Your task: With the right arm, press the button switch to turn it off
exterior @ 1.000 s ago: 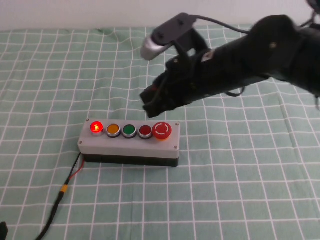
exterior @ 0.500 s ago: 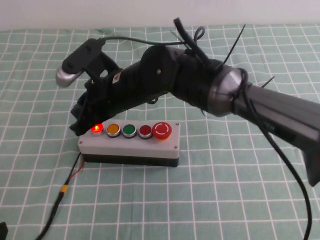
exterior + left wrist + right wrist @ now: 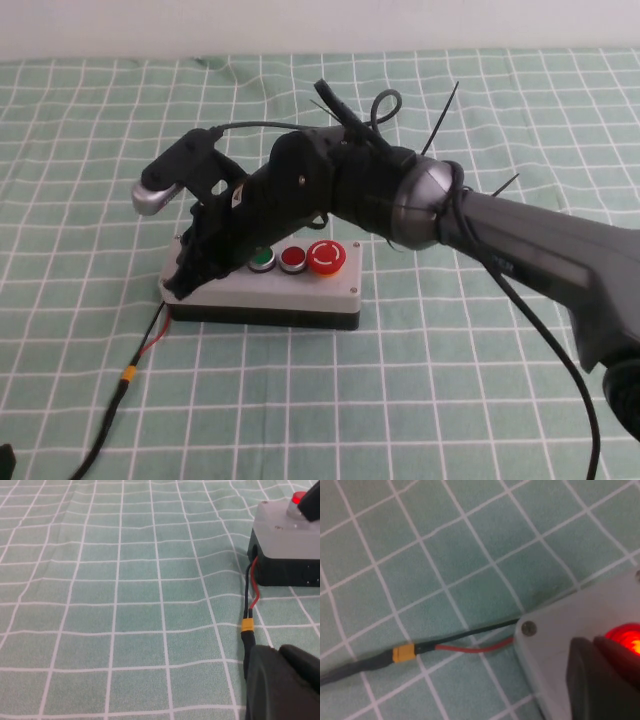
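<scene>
The light grey oblong button switch (image 3: 262, 283) sits on the green checked cloth (image 3: 90, 160). The right gripper (image 3: 188, 278) rests on its far-left red button (image 3: 625, 639), still glowing; press unfinished. Its fingers are shut. The left gripper (image 3: 282, 685) lies near the switch's black-and-red cable (image 3: 248, 611), likewise shut.

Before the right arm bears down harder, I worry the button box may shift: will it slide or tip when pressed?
The button box looks unlikely to tip: it is low, wide and flat on its black base. It might creep a little, since the checked cloth looks soft. The right gripper presses over its lit left end; the left gripper sits low near the cable.
</scene>
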You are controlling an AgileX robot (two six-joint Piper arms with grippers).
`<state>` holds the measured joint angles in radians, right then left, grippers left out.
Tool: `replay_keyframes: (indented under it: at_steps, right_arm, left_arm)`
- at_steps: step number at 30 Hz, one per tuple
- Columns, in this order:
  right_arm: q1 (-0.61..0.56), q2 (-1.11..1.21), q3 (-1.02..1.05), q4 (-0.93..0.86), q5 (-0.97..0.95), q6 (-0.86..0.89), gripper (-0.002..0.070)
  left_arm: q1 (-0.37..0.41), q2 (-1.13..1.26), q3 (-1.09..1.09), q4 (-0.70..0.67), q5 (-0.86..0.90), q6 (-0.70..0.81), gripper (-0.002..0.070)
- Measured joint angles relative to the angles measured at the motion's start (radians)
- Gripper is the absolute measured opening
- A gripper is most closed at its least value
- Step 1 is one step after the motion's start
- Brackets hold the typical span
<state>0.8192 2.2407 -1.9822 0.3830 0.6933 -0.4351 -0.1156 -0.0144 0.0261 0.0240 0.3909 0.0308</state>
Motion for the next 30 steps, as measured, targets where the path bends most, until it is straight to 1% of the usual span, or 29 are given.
replay_keyframes:
  at_steps: [8, 14, 20, 24, 30]
  right_arm:
    - [-0.016, -0.062, -0.004, -0.018, -0.089, 0.005, -0.0016]
    - [-0.017, 0.007, -0.004, -0.017, -0.048, 0.006, -0.0016]
    - [-0.017, -0.005, -0.016, -0.043, -0.011, 0.008, -0.0016]
    - [-0.017, -0.082, -0.004, -0.068, 0.007, 0.01, -0.0016]
    - [-0.017, -0.299, -0.004, -0.151, 0.053, 0.029, -0.0016]
  left_arm:
    - [0.0, 0.0, 0.0, 0.0, 0.0, 0.0, -0.0003]
    - [0.0, 0.0, 0.0, 0.0, 0.0, 0.0, -0.0003]
    - [0.0, 0.0, 0.0, 0.0, 0.0, 0.0, -0.0003]
    - [0.0, 0.0, 0.0, 0.0, 0.0, 0.0, -0.0003]
    - [0.0, 0.0, 0.0, 0.0, 0.0, 0.0, -0.0003]
